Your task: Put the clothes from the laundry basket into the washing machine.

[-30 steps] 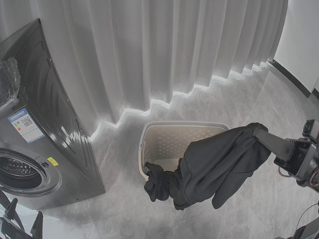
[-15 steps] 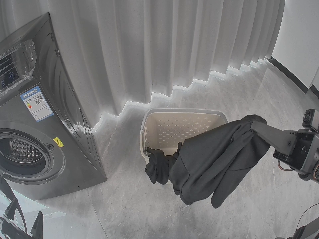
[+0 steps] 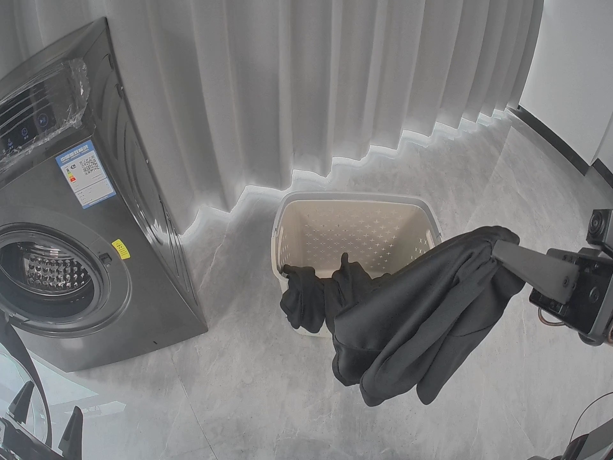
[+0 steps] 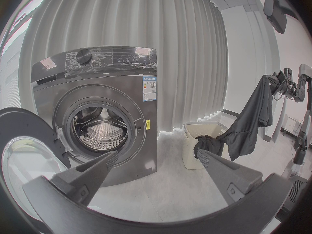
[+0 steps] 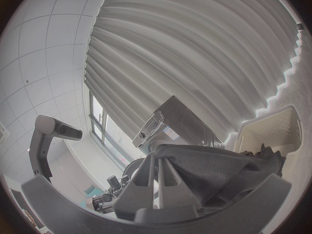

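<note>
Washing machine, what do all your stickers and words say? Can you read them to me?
Nothing here can be read for certain.
Blue-and-white sticker on the front of the washing machine: a square code and print, too small to read.
Yellow sticker beside the door opening: too small to read.
Control panel at the top front: small symbols, blurred.
Pale tag on the top: blurred.
</note>
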{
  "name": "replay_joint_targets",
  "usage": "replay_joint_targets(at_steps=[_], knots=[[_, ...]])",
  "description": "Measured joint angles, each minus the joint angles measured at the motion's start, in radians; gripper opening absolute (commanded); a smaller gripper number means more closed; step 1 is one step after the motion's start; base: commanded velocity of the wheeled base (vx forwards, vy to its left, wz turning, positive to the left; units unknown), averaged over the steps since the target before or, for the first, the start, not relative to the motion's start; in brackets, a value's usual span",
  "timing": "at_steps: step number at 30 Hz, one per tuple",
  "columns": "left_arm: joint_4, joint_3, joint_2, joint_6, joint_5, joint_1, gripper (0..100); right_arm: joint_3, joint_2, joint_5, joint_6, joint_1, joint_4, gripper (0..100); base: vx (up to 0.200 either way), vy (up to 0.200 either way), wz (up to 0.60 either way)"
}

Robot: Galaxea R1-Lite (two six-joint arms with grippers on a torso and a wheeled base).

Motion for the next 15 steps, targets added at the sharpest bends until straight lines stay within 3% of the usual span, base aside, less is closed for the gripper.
replay_joint_targets(at_steps=[9,15], knots=[[0.000,0.000,0.000,0.001,0.000,0.000,100,0.003,-0.003,0.003,-0.001,0.006,-0.001,0,0.000,0.000,0.00],[0.000,0.000,0.000,-0.001,0.001,0.000,100,0.010,-0.003,0.002,-0.011,0.007,0.001,0,-0.200,0.000,0.00]])
